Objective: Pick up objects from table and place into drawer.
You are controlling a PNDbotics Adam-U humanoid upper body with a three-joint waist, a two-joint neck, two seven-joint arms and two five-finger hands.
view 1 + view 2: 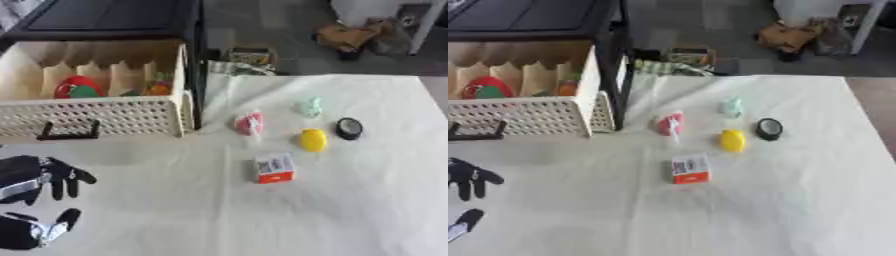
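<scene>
Five small objects lie on the white cloth: a pink wrapped item (249,123), a pale green item (310,106), a yellow lemon-shaped item (313,140), a black round item (349,128) and a white and orange box (275,168). The cream perforated drawer (105,116) stands pulled out at the upper left; it holds a red and green item (78,87) and an orange item (158,88). My left hand (39,175) hangs open at the lower left, fingers pointing right, well away from the objects. My right hand shows in neither view.
A dark cabinet (114,17) stands behind the drawer, with a black post (198,60) along the drawer's right side. The drawer's black handle (68,131) faces me. Beyond the table's far edge, clutter lies on the floor (350,35).
</scene>
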